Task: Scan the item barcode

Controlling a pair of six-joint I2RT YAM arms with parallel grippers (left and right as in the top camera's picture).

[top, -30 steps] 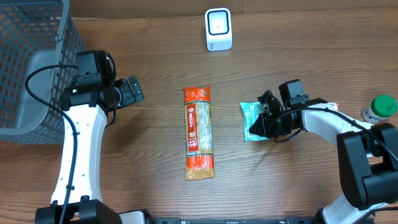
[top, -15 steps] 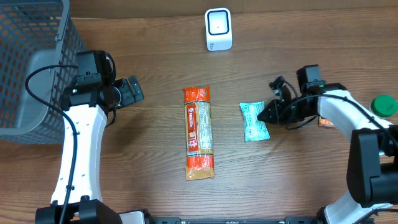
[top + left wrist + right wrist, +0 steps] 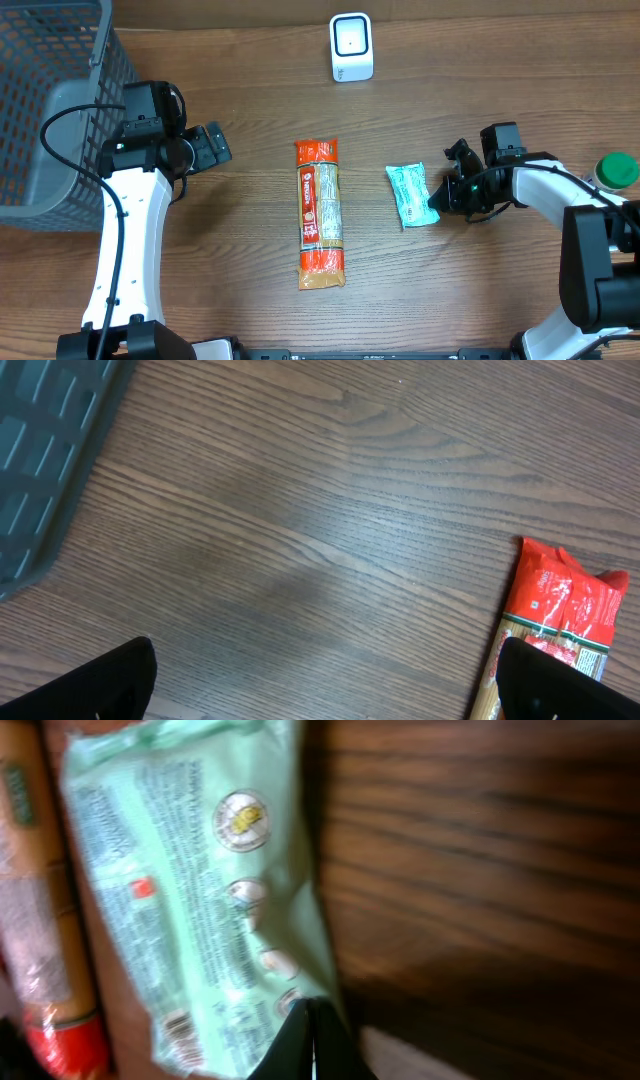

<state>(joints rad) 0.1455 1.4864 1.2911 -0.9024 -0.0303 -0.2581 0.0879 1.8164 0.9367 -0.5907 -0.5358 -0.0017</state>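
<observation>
Right gripper point(image 3: 437, 200) sits shut at the corner of the packet point(image 3: 411, 194), right of centre, left gripper point(image 3: 212, 146) wide; better reopen, pinch the edge firmly, then present it to the scanner point(image 3: 351, 47) at top centre.

Matt wood-grain table point(image 3: 250, 100); glossy plastic green packet point(image 3: 411, 195).

small packet point(image 3: 411, 195): pale green, tiny dark writing, little round pictures, yellow I think
long packet point(image 3: 321, 213): red ends, white middle
scanner point(image 3: 351, 47): white
basket point(image 3: 40, 60): grey grid
table point(image 3: 250, 100): brown wood, dark lines
bottle cap point(image 3: 618, 168): green
my arms point(image 3: 125, 250): white, black at the tips
</observation>
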